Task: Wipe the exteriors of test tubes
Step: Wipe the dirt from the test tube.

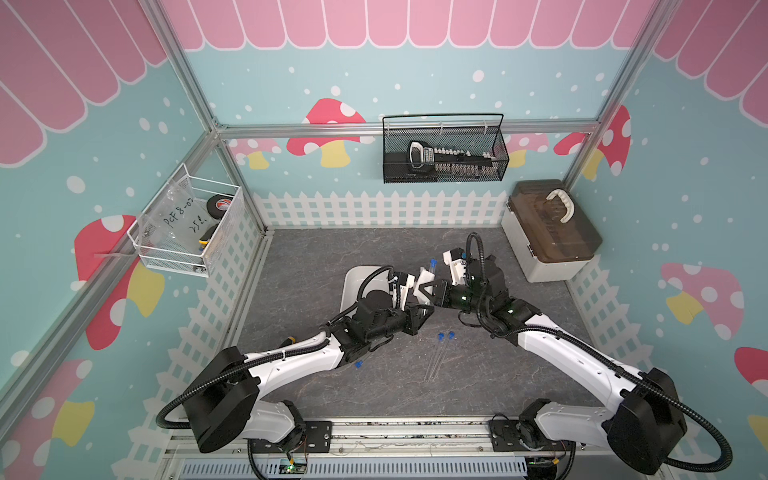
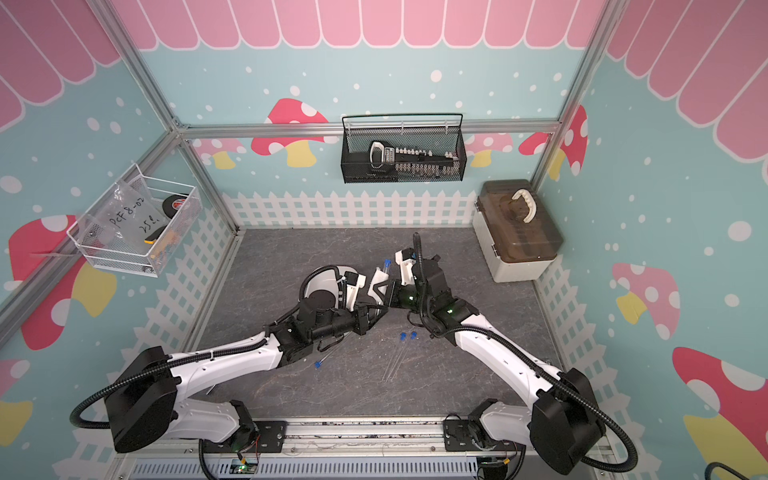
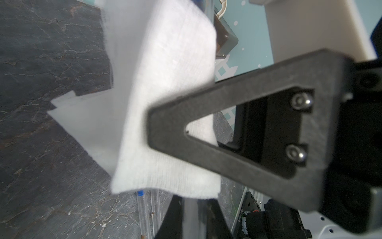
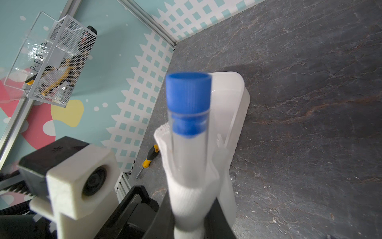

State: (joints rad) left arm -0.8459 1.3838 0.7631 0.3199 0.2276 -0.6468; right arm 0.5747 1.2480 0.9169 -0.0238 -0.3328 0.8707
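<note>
Two tools are holding one tube and the cloth up over the table.

The right tool [image 4: 189, 219] is pinching narrow around the tube [image 4: 189, 155] just where the cloth [image 4: 186, 202] is wrapping it, with the blue cap [image 4: 188, 91] sticking out past the fingertips. The left tool [image 3: 152, 124] is clamping tight on the bare tube below the cloth, which is hanging flat beyond its finger. The tray [image 1: 351, 286] is lying just beside them on the table [image 1: 311, 257]. Nearer the front, two tubes [image 1: 438, 357] are lying side by side, and a fourth tube [image 2: 318, 364] is lying partly under the left arm [image 2: 232, 361].
</note>
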